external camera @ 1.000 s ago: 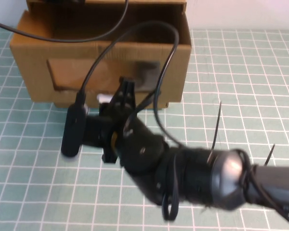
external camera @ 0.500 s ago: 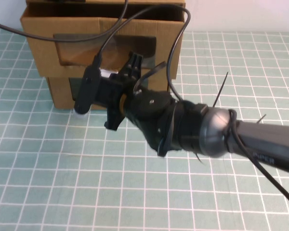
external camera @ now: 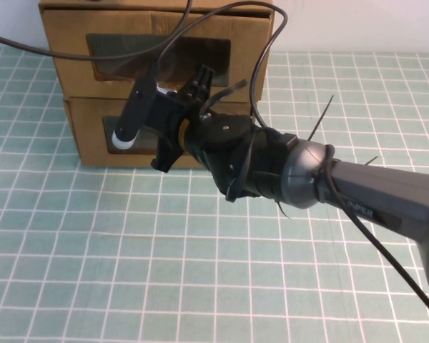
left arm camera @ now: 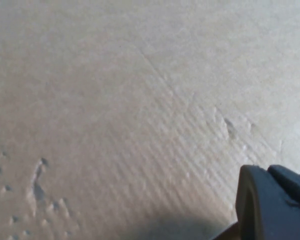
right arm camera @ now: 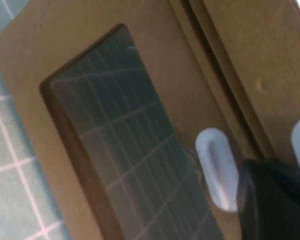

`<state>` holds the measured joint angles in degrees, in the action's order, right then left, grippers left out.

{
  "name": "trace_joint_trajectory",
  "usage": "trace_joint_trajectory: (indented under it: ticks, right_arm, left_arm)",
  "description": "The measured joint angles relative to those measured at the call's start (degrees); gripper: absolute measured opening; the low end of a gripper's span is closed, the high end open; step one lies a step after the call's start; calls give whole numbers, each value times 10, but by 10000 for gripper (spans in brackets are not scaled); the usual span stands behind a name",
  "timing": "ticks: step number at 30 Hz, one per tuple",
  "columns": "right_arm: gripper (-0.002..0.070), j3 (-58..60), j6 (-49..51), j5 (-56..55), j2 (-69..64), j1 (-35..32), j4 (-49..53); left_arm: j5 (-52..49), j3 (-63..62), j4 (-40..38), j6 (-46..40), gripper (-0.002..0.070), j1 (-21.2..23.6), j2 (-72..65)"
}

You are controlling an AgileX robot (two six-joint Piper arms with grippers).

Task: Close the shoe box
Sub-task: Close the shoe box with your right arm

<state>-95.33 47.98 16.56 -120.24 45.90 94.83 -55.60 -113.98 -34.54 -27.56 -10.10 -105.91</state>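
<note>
Two stacked cardboard boxes at bench far-left corner: shoe box point(external camera: 164, 53) on lower box point(external camera: 86, 139); right gripper point(external camera: 200, 80) at their fronts, left gripper point(left arm camera: 272, 205) against cardboard, both jaw states indeterminate

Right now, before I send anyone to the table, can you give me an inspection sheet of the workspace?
Surface: green grid mat.
Job's things: shoe box stacked on lower cardboard box; its front sits level with the one below and looks closed.
Clutter: nothing seen.
Grippers: right gripper at the shoe box front; left gripper close against cardboard.
Cables: black cable loops across the box fronts.
Surroundings: pale wall behind.
</note>
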Motion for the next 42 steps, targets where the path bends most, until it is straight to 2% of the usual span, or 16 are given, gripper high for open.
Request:
trace_joint_trajectory:
  ticks: [17, 20, 27, 33, 36, 42]
  right_arm:
    - [-14, -29, 14, -45, -20, -14, -6]
    - [-14, -29, 15, -58, -6, -13, -48]
    - [-14, -30, 15, -77, 62, -4, -225]
    - [-14, -30, 11, -24, 105, 15, -312]
    - [-14, -30, -62, 29, 117, 29, -392]
    - [-14, -30, -323, 174, 134, 51, -627]
  left_arm:
    - [-6, 0, -4, 0, -5, 0, 0]
    - [-9, 0, -4, 0, -5, 0, 0]
    - [-11, 0, 0, 0, -5, 0, 23]
    - [-21, 0, 14, 1, -5, 0, 65]
    - [-33, 0, 21, 1, -5, 0, 84]
    - [-60, 0, 38, 4, -5, 0, 126]
